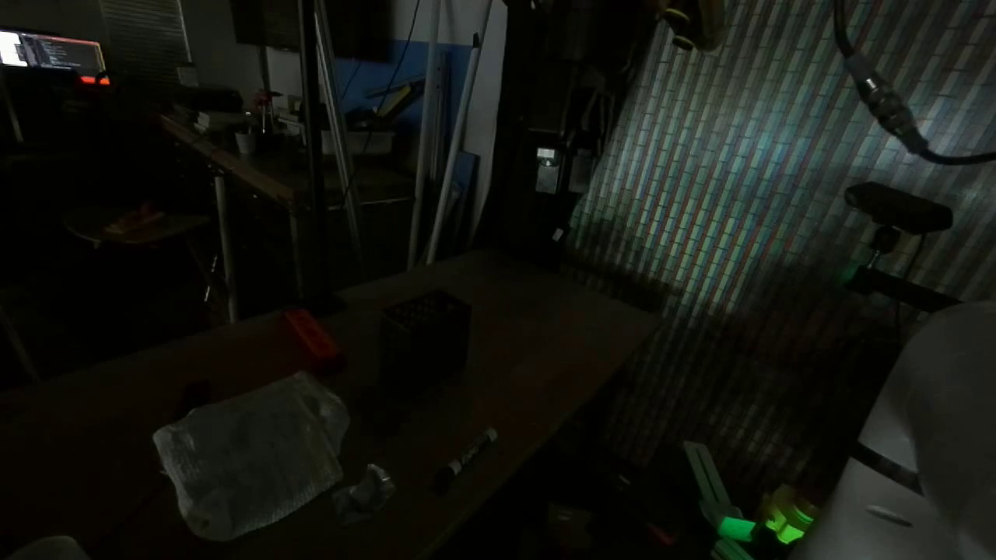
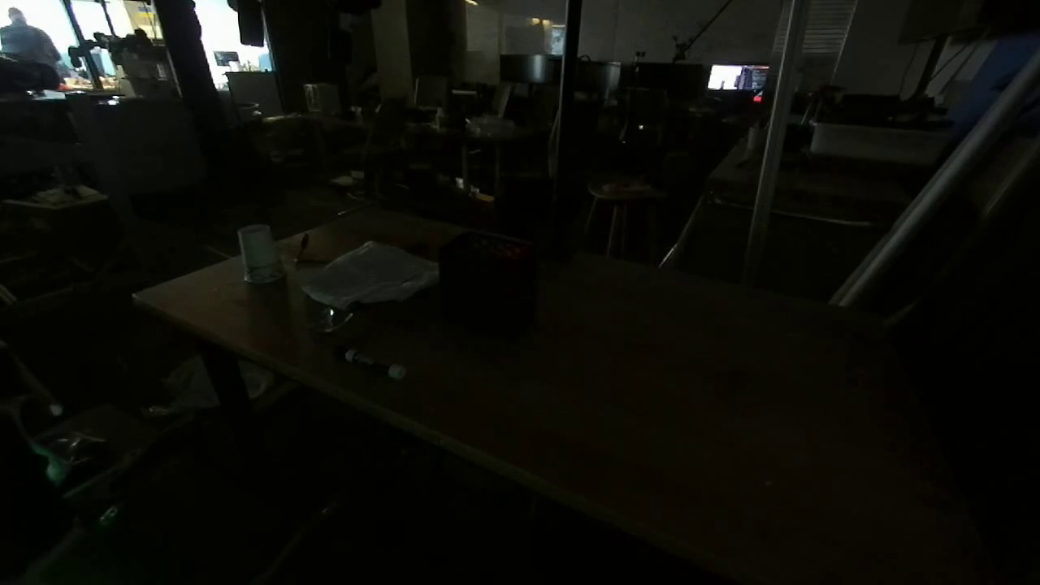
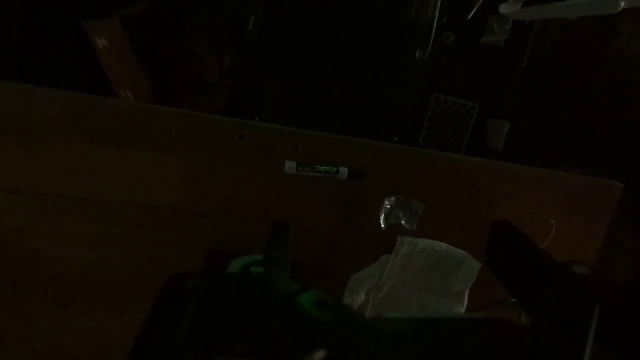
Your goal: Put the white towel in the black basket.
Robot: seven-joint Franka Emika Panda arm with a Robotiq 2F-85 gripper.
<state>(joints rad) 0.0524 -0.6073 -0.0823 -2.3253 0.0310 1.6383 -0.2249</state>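
Well, towel [image 1: 249, 459] (rumpled) outside basket [image 1: 426, 342].

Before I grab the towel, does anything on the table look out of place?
Yes: a shiny, crumpled scrap, probably clear plastic, lies on the table between the white towel and the marker; it looks like stray litter. No spill or damage stands out, though the pictures are very dark.

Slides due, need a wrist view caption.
Dark two-fingered gripper, open above a brown wooden table with a rumpled white cloth towel, clear crinkled plastic scrap and black-and-white marker.
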